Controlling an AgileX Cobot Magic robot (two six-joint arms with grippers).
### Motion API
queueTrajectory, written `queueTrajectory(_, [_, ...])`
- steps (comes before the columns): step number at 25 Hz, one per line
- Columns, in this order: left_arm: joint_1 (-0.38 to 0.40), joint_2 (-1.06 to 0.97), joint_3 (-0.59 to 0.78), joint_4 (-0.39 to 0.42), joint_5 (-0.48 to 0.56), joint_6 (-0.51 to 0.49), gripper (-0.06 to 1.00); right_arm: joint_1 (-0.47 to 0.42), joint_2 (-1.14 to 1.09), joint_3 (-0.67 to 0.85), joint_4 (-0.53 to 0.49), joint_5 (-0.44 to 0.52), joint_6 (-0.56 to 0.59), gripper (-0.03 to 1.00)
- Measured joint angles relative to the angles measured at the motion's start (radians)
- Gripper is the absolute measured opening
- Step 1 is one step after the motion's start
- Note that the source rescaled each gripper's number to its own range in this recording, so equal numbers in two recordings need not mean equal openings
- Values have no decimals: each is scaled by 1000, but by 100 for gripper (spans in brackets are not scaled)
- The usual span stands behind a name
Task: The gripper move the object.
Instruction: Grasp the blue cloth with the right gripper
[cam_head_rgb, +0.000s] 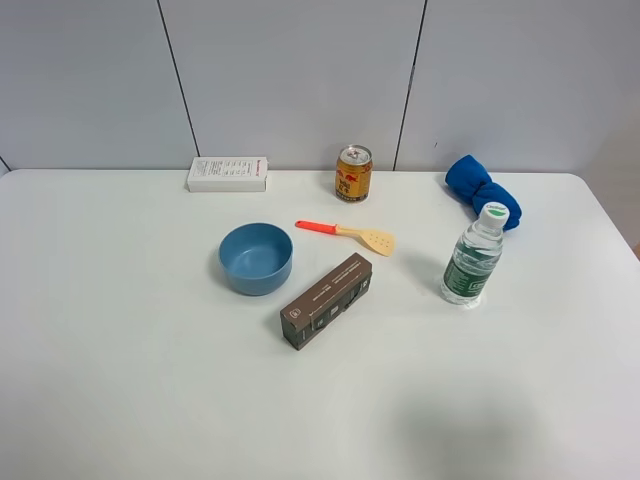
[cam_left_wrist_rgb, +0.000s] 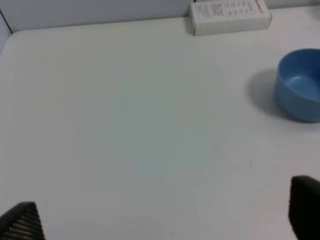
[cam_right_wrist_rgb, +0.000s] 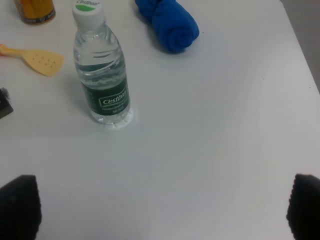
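One hazard stands in your path: the water bottle sits near the blue cloth, and your right end effector, jaws apart, could topple it.

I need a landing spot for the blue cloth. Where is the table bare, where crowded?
Bare: the near strip in front of the brown box, and the stretch left of the bowl. Crowded: the back right, among can, spatula, bottle and cloth.
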Motion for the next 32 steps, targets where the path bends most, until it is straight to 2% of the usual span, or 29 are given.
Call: queueTrajectory(32, [0,0,0,0,0,0,100,0,0,0,0,0,0,100])
